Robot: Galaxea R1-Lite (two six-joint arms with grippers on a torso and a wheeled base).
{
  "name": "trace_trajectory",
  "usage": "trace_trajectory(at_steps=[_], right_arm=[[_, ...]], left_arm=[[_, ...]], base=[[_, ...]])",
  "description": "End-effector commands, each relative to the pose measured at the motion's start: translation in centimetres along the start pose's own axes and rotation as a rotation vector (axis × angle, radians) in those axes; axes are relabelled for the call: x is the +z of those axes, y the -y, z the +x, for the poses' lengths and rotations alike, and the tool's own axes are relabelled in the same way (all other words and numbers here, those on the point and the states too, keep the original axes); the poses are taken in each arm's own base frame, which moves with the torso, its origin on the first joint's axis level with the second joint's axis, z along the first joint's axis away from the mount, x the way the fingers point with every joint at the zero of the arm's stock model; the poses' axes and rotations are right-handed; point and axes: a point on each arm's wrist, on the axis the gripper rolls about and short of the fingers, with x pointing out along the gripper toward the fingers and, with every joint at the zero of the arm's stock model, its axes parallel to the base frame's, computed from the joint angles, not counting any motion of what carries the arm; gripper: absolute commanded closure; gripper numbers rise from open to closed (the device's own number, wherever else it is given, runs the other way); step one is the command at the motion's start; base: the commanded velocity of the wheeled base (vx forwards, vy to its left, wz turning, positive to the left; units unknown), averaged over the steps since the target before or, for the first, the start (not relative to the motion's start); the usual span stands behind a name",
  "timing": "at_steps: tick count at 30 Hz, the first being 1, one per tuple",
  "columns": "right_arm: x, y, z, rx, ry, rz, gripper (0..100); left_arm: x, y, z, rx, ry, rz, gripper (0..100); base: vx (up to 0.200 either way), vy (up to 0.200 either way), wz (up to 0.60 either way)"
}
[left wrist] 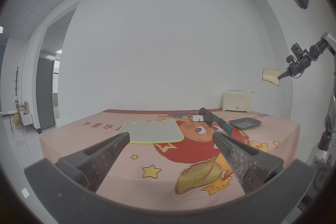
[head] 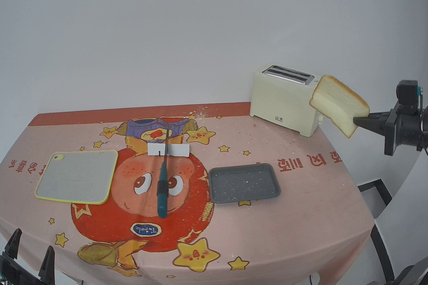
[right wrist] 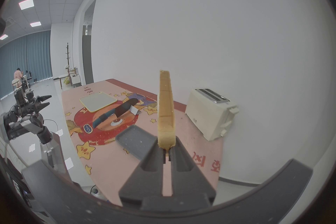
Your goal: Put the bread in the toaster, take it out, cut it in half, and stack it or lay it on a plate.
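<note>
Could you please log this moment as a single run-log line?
right gripper shut on bread, aloft beside toaster | left gripper open at table's near edge | knife, cutting board, tray on table

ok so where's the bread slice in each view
Head view: bread slice in the air at the far right, held by the right gripper, beside the toaster.
Left wrist view: far off, bread slice in the air, higher than the toaster, off its end.
Right wrist view: close up, edge-on bread slice standing in the right gripper, toaster behind.
Shared landmark: the toaster.
</note>
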Motion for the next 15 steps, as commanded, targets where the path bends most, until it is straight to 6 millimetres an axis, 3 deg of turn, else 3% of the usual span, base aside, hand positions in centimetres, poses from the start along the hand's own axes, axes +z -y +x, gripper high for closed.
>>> trace_trajectory(at_steps=[1, 3, 7, 15], right_arm=[[1.2, 1.4, 1.8, -0.016, -0.020, 0.015, 100], [1.2, 1.4, 1.8, -0.016, -0.020, 0.015, 100], [1.4, 2.4, 4.2, -0.013, -0.054, 0.023, 100], [2.8, 3.0, 5.2, -0.011, -0.035, 0.011, 100]], left_arm=[[-0.5, 0.0, 0.1, -0.001, -0.013, 0.000, 0], [-0.5, 0.0, 0.1, -0.001, -0.013, 0.000, 0], [-0.5, 0.0, 0.1, -0.001, -0.013, 0.000, 0], [-0.5, 0.0, 0.1, 0.001, -0.013, -0.002, 0]], base=[[0.000, -0.200, 0.00], [0.200, 0.000, 0.00], [0.200, 0.000, 0.00], [0.200, 0.000, 0.00]])
